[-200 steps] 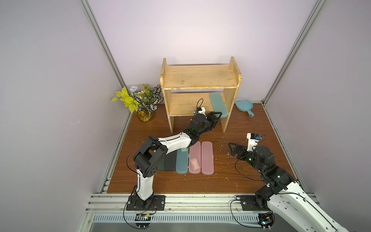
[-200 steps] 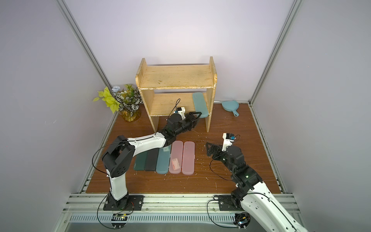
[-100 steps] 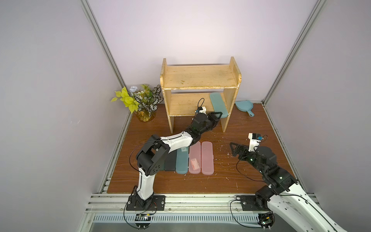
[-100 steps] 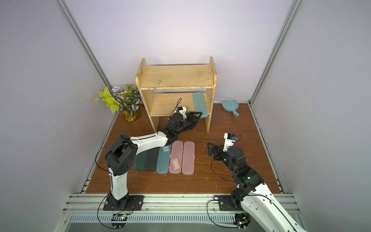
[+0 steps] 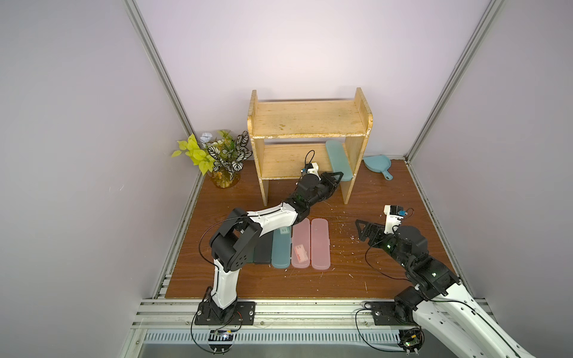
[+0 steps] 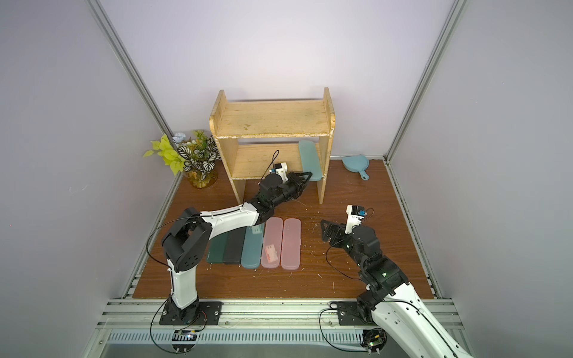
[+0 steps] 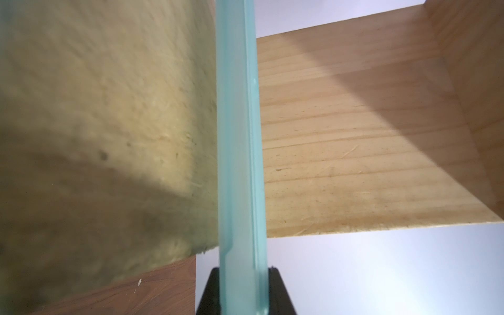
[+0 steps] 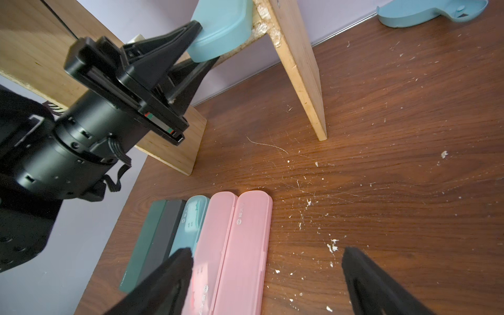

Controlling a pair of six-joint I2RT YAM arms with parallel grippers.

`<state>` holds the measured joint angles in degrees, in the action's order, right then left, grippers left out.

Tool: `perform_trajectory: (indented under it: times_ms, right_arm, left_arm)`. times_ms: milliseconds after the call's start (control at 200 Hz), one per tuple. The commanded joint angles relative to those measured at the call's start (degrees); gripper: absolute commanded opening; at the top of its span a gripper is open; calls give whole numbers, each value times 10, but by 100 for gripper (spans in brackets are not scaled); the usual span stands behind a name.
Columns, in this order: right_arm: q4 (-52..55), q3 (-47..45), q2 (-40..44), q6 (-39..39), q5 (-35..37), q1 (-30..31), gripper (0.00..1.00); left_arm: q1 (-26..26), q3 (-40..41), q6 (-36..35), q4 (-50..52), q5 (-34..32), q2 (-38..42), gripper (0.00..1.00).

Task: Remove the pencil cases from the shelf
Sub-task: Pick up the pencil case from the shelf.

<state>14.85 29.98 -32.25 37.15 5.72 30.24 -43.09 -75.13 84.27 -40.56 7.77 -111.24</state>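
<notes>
The shelf (image 5: 307,124) stands at the back of the brown floor. One light teal pencil case (image 5: 339,158) (image 6: 310,158) lies on its lower board by the right side panel, its near end jutting over the front edge. My left gripper (image 5: 339,177) (image 7: 242,272) is shut on that near end, one finger above and one below, as the right wrist view shows at the case (image 8: 221,30). Dark green (image 6: 215,248), black (image 6: 234,248), teal (image 6: 252,248) and two pink cases (image 6: 271,245) (image 6: 291,245) lie side by side on the floor. My right gripper (image 5: 361,231) (image 8: 266,253) hovers open right of them.
A potted plant (image 5: 220,158) stands left of the shelf. A blue dustpan (image 5: 376,164) lies at the back right. White crumbs (image 8: 331,245) litter the floor. Grey walls close in on three sides, and a metal rail (image 5: 310,310) runs along the front.
My left gripper's jaws have closed onto the teal case's near end on the lower board. The right arm has barely moved and stays open.
</notes>
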Motion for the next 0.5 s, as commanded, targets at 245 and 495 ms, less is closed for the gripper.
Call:
perform_trajectory:
  times_ms: [245, 495]
  right_arm:
    - [-14, 28, -30, 23, -60, -9, 93]
    - [-104, 40, -80, 63, -190, -16, 94]
  left_arm:
    - [-4, 54, -36, -2, 22, 84, 10]
    - [4, 154, -45, -11, 58, 183, 9]
